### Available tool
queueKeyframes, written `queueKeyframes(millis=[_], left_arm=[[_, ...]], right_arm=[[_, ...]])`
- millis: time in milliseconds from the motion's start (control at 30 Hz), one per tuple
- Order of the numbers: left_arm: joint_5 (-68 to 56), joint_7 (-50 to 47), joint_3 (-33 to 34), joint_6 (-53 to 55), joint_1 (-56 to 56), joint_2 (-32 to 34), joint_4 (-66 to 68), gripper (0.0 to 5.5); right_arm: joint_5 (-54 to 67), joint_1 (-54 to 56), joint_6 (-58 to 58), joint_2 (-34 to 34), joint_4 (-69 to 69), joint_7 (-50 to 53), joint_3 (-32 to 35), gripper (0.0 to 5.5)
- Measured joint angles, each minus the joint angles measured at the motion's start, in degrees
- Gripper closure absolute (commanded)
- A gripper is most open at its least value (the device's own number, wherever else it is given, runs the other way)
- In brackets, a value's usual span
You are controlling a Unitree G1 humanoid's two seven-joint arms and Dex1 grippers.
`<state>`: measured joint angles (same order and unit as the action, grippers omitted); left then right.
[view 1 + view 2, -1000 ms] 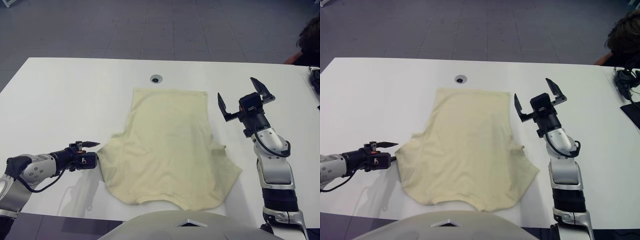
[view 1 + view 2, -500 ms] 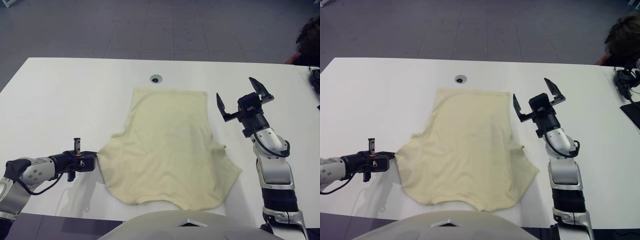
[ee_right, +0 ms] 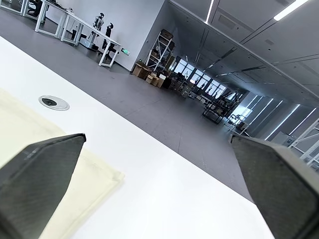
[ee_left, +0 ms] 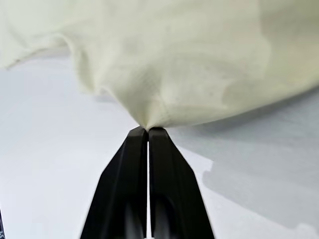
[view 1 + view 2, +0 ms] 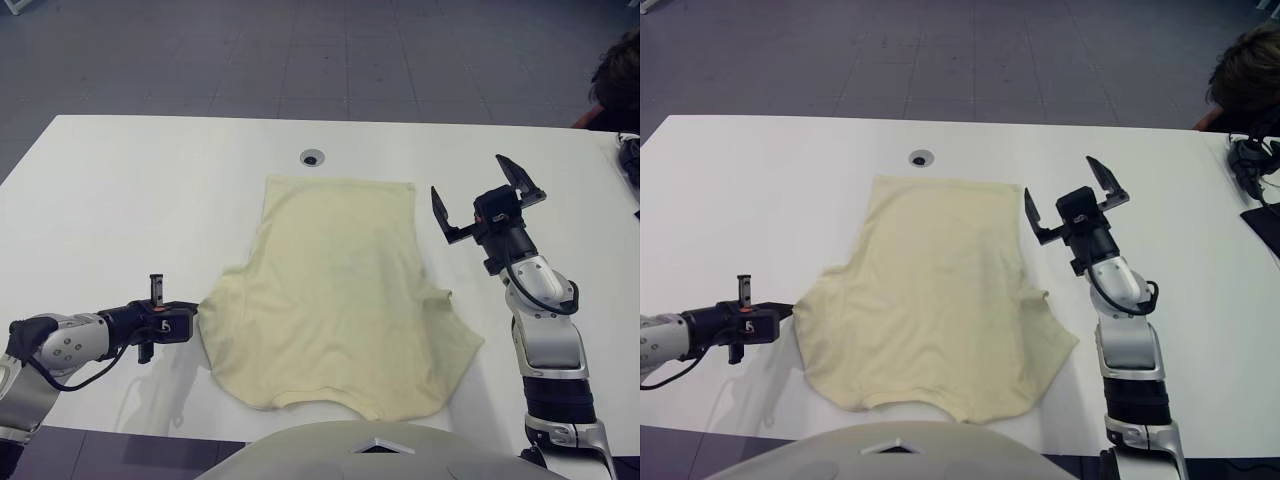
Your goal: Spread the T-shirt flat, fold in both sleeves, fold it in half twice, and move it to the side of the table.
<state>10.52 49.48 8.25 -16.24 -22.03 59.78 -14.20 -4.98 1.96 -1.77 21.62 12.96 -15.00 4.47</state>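
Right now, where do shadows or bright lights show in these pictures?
Left wrist view: the pale yellow fabric T-shirt, pinched by the left pincer, casts a grey shadow on the white table. Right wrist view: bright ceiling light strips.

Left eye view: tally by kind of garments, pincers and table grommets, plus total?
T-shirt: 1
Pincers: 2 (left pincer shut on the T-shirt, right pincer open)
Grommet: 1
Total: 4

White table [image 5: 120,190] on which a pale yellow T-shirt [image 5: 340,300] is lying, mostly spread, toward the front edge; a round grommet [image 5: 313,157] is sitting just beyond its far hem
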Motion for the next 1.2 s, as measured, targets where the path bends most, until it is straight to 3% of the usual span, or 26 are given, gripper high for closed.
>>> queueKeyframes(millis=[267, 600, 1200], left_arm=[[-5.5, 3.5, 3.7, 0.8, 0.0, 0.2, -5.2, 5.48], [-6.4, 5.2, 3.5, 1.4, 1.8, 0.2, -8.6, 5.48], [-0.1, 6.0, -15.9, 8.1, 19.1, -5.3, -10.3, 5.48]], right_arm=[[-0.1, 0.0, 0.0, 0.0, 0.0, 0.0, -0.6, 0.10], [-0.3, -0.1, 0.0, -0.1, 0.7, 0.1, -1.0, 0.10], [-1.1, -0.7, -0.7, -0.9, 1.9, 1.3, -2.3, 0.10]])
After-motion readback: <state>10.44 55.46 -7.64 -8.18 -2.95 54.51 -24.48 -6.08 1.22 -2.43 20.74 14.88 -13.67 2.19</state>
